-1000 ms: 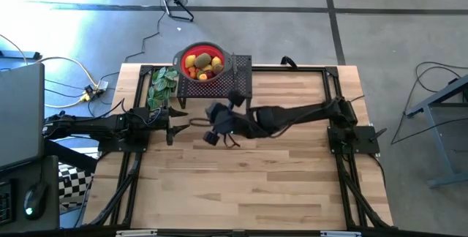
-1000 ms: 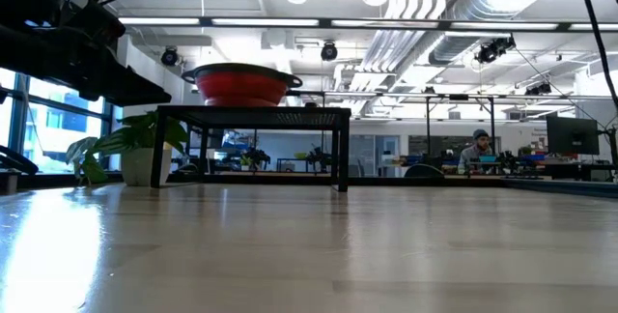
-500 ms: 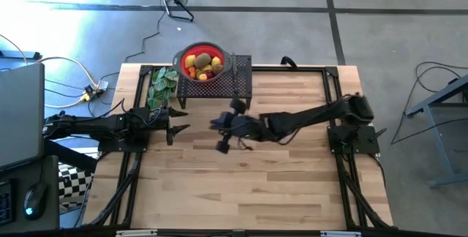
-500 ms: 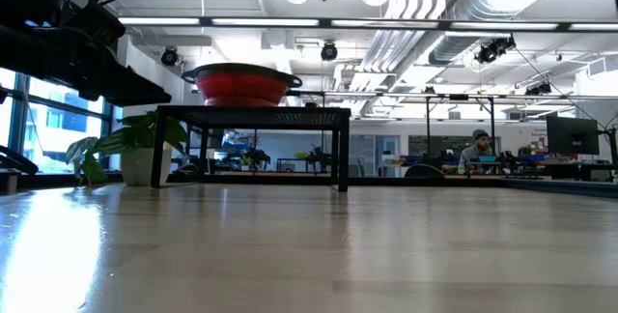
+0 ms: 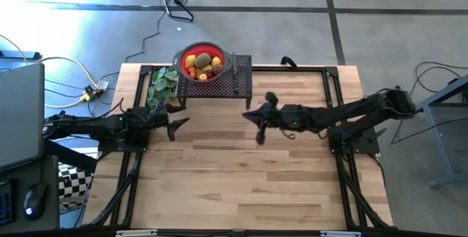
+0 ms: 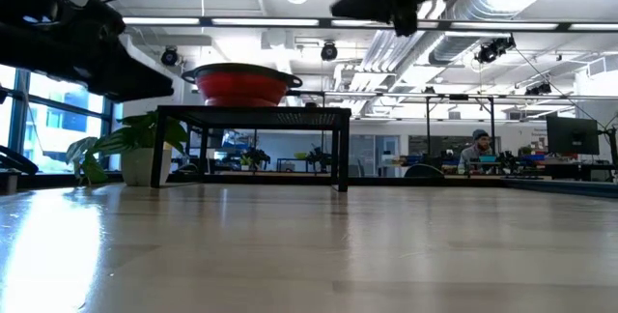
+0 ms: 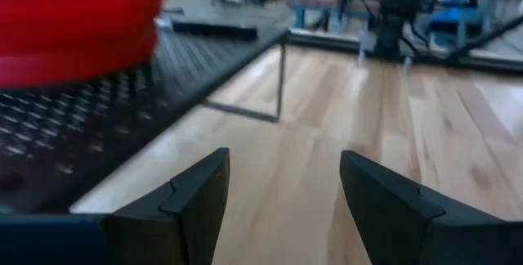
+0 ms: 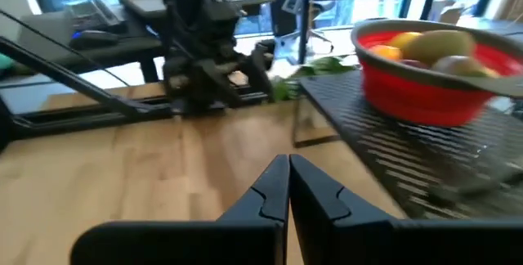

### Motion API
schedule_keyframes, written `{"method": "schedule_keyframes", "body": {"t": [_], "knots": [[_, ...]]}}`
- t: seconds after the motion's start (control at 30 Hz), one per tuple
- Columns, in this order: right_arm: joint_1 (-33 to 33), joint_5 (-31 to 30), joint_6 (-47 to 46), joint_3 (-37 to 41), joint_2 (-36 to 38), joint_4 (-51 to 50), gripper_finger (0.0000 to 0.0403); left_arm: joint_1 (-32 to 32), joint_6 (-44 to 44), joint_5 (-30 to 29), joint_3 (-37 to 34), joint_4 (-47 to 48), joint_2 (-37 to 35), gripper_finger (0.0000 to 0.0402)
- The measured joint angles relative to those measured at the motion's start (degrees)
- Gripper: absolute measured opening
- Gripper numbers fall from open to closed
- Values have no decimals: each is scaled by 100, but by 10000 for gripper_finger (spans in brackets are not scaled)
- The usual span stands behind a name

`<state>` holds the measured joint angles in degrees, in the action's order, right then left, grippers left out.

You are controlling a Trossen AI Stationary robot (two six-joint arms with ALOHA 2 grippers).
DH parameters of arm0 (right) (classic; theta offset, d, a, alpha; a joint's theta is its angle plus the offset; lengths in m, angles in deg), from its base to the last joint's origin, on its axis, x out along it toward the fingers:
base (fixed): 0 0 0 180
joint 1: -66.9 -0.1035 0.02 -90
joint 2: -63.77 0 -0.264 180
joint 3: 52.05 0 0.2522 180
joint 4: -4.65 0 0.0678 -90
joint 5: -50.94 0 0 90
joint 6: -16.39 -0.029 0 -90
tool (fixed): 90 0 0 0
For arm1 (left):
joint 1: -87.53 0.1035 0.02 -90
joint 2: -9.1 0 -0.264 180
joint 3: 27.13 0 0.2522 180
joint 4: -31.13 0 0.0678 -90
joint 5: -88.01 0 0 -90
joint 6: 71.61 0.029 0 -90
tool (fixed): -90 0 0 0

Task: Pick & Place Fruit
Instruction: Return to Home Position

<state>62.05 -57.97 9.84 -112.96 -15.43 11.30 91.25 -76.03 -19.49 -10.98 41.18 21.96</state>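
From above, the fruit (image 5: 202,64) sits piled in the red strainer bowl (image 5: 183,54) on the black shelf (image 5: 241,82). Your right gripper (image 5: 250,115) hangs just off the shelf's front corner, so draw it straight back over open table (image 5: 292,186). At table height, that arm rides well clear of the wood. Left wrist: the left gripper (image 7: 282,208) beside the shelf is partly open, empty. Right wrist: fingers pressed together, holding nothing; mind the shelf edge

Table (image 5: 241,182) of smooth pale wood, shelf (image 7: 82,126) of perforated matt metal, bowl (image 8: 425,93) smooth plastic
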Motion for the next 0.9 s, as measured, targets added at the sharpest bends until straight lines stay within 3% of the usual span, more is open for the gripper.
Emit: {"method": "schedule_keyframes", "body": {"t": [0.3,0.53,0.9], "knots": [[677,978,222,1099,1347,128,4,0,276,-440,18,-395,-31,228],[761,1013,169,1853,2393,135,4,0,393,-474,37,-52,-33,228],[761,995,-100,2835,3915,86,4,0,-189,-452,59,370,-33,228]]}}
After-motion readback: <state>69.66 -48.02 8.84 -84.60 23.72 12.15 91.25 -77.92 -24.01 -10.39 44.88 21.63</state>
